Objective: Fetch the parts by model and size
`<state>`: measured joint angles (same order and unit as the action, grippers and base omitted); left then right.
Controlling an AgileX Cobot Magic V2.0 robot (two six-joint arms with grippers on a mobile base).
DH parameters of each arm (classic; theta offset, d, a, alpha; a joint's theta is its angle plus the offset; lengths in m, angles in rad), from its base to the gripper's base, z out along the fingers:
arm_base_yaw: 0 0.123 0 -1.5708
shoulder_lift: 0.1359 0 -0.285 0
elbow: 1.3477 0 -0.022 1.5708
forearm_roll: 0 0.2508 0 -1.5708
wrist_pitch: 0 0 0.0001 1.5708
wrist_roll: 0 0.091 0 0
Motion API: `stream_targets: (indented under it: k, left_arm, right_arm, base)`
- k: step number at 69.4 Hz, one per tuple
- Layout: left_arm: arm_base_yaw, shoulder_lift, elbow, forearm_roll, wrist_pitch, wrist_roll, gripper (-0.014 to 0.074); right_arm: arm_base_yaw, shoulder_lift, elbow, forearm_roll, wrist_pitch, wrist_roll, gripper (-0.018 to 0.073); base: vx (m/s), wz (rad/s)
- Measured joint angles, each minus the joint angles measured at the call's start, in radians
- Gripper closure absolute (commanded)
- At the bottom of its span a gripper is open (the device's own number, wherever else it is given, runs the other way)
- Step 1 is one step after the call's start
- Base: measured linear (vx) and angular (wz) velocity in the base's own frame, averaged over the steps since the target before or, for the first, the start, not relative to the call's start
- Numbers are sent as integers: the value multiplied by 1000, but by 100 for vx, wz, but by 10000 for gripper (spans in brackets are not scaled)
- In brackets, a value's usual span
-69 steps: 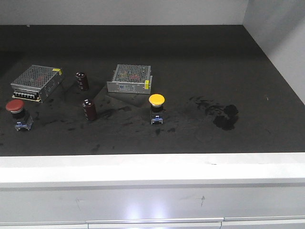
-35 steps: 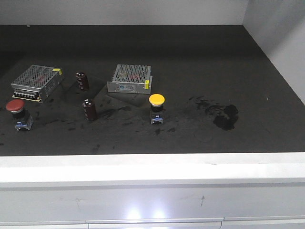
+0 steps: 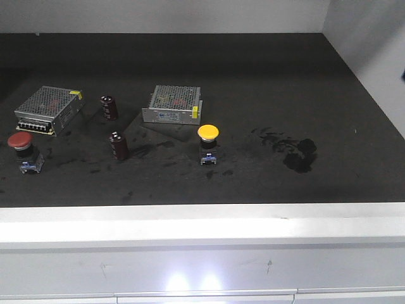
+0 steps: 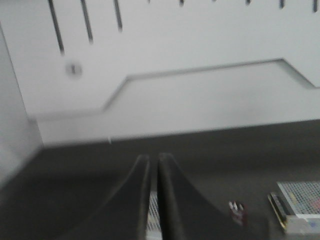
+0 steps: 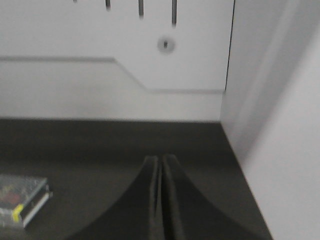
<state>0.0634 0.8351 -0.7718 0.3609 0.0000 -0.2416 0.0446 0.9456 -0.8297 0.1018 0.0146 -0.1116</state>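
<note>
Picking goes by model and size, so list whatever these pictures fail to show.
Front view: print on the red switch, yellow switch, left box and right box is too small to read; only a sliver of the right arm appears.
Left wrist view: blurred; the left gripper hides most of the left box, the frame edge cuts the right box.
Right wrist view: the frame edge cuts the right box; no switch shows past the right gripper.

I found the surface (image 3: 354,126) open across its right half. Leftward, the yellow switch (image 3: 208,142) stood clear at front and sides, a mesh box (image 3: 172,105) near behind; a capacitor (image 3: 118,145) stood between it and the red switch (image 3: 21,151).
</note>
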Motion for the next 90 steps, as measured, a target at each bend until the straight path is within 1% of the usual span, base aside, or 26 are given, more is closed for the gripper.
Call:
stream_targets:
  k: [3, 6, 8, 9, 12, 19, 24, 26, 30, 34, 36, 41, 42, 47, 53, 56, 60, 65, 74, 80, 90]
  left_arm:
    - [0, 2, 0, 0, 42, -34, 449]
    - [0, 2, 0, 0, 71, -57, 391]
    - [0, 2, 0, -1, 98, -66, 364]
    - [0, 2, 0, -1, 110, -70, 334]
    - [0, 2, 0, -1, 140, -76, 273]
    - [0, 0, 0, -1, 229, -81, 135]
    - [0, 0, 0, -6, 284, -81, 56]
    - [0, 0, 0, -13, 306, -75, 26]
    - [0, 0, 0, -40, 347, -41, -4]
    - [0, 0, 0, -85, 384, 21, -11]
    - [0, 0, 0, -123, 398, 68, -10]
    - [0, 0, 0, -224, 428, 173, -3]
    - [0, 0, 0, -260, 433, 207, -1]
    - [0, 5, -1, -385, 456, 318, 6]
    - [0, 35, -21, -529, 511, 432, 6]
    - [0, 54, -37, -577, 539, 482, 6]
    - [0, 89, -68, -618, 576, 515, 6]
    - [0, 126, -112, -633, 603, 523, 6]
    - [0, 197, -225, -625, 663, 498, 6]
    - [0, 266, -321, -594, 744, 463, 6]
    - [0, 432, -506, -511, 925, 391, 6]
  right_arm:
    - [6, 24, 0, 0, 16, 0, 473]
    - [16, 40, 0, 0, 29, 0, 442]
    - [23, 47, 0, 0, 42, 0, 406]
    - [31, 52, 0, 0, 47, 0, 391]
    - [49, 60, 0, 0, 61, 0, 349]
    - [91, 72, 0, 0, 85, 0, 203]
    - [119, 78, 0, 0, 95, 0, 106]
    - [130, 79, 0, 0, 97, 0, 71]
    - [140, 79, 0, 0, 100, 0, 3]
    - [141, 79, 0, 0, 100, 0, -35]
    - [141, 79, 0, 0, 100, 0, -55]
    - [141, 79, 0, 0, 101, 0, -71]
    - [141, 79, 0, 0, 101, 0, -71]
    - [141, 79, 0, 0, 101, 0, -67]
    - [141, 79, 0, 0, 101, 0, -57]
    - [141, 79, 0, 0, 103, 0, -50]
    - [141, 79, 0, 0, 107, 0, -41]
    - [141, 79, 0, 0, 114, 0, -33]
    - [141, 79, 0, 0, 127, 0, -32]
    - [141, 79, 0, 0, 130, 0, -32]
    - [141, 79, 0, 0, 134, 0, -32]
  base:
    - [0, 0]
    - [0, 0]
    - [0, 0]
    - [0, 0]
    - [0, 0]
    - [0, 0]
    - [0, 0]
    - [0, 0]
    - [0, 0]
    - [0, 0]
    - [0, 0]
    - [0, 0]
    - [0, 0]
    - [0, 0]
    - [0, 0]
    - [0, 0]
    - [0, 0]
    - [0, 0]
    - [0, 0]
    - [0, 0]
    - [0, 0]
